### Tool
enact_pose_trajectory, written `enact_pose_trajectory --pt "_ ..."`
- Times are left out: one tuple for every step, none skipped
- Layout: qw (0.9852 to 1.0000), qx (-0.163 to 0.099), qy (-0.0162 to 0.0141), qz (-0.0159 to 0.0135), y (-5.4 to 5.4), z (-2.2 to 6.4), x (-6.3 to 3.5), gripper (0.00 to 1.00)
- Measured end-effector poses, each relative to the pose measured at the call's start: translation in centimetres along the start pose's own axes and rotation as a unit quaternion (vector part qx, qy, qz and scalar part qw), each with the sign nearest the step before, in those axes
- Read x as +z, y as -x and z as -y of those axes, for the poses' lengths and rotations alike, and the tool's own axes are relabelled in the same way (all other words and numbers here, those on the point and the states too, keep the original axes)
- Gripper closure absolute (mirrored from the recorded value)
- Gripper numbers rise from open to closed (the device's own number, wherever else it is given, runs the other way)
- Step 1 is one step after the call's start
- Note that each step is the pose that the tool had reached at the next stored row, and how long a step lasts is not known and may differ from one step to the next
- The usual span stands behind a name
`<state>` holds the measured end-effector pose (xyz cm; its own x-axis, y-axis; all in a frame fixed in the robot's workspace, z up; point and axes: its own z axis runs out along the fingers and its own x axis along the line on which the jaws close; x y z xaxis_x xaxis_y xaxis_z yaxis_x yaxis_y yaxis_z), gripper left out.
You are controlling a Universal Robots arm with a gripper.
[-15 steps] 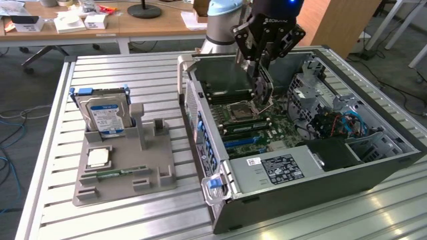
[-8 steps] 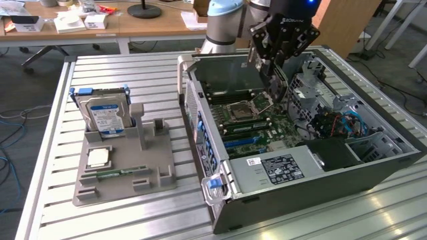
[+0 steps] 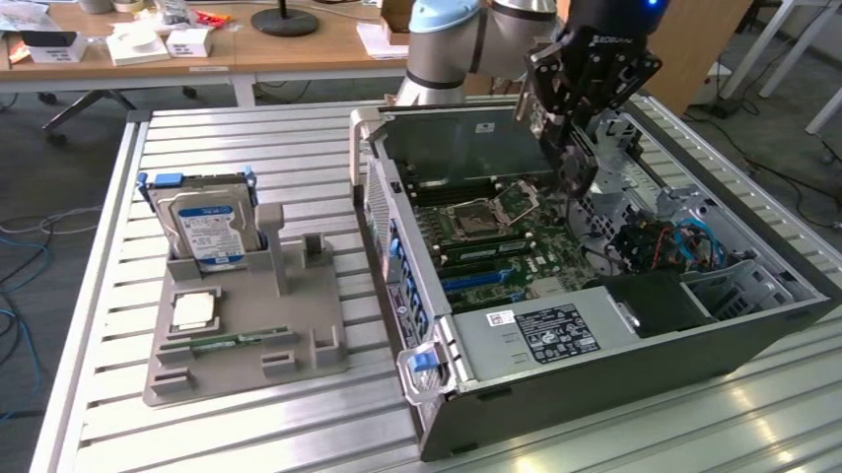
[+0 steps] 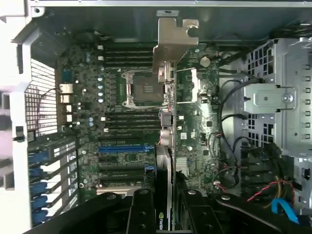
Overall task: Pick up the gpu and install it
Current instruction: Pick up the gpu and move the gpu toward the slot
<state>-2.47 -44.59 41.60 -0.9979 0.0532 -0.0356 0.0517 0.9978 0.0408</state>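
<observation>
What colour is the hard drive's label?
The label is blue and white, best seen in the exterior view.

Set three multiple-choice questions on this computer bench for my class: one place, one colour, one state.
1. Where does the hard drive stand? A in the grey holder; B on the floor; C on the wooden desk.
2. What colour is its label? A red; B blue and white; C green.
3. How is the graphics card now? A lying on the table; B held by the gripper over the open case; C bagged.
1A: it stands upright in the holder. 2B: blue and white show. 3B: fingers clamp it above the motherboard.
</observation>
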Motion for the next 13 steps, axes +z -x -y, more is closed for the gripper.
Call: enact_pose_trajectory --pt "1.0 0.0 0.0 0.0 0.4 -0.03 0.02 0.74" --pt "1.0 0.0 0.0 0.0 0.8 -0.05 0.03 0.74" --pt "1.0 0.0 0.0 0.0 1.2 -0.08 0.05 0.74" --pt "1.0 0.0 0.0 0.0 1.7 -0.11 0.06 0.74" --pt "1.0 0.0 0.0 0.0 2.0 -0.13 0.08 0.74" --pt "1.0 0.0 0.0 0.0 2.5 -0.16 0.09 0.74" --pt "1.0 0.0 0.0 0.0 2.8 -0.19 0.11 0.74" --pt "1.0 -0.001 0.0 0.0 3.2 -0.21 0.13 0.74" --pt "1.0 -0.001 0.0 0.0 3.5 -0.24 0.14 0.74" --pt "1.0 -0.001 0.0 0.0 3.8 -0.26 0.15 0.74" --pt "1.0 -0.001 -0.0001 0.0 4.1 -0.27 0.16 0.74" --pt "1.0 -0.001 -0.0001 0.0 4.3 -0.29 0.17 0.74" --pt "1.0 -0.001 0.0 0.0 4.4 -0.3 0.18 0.74"
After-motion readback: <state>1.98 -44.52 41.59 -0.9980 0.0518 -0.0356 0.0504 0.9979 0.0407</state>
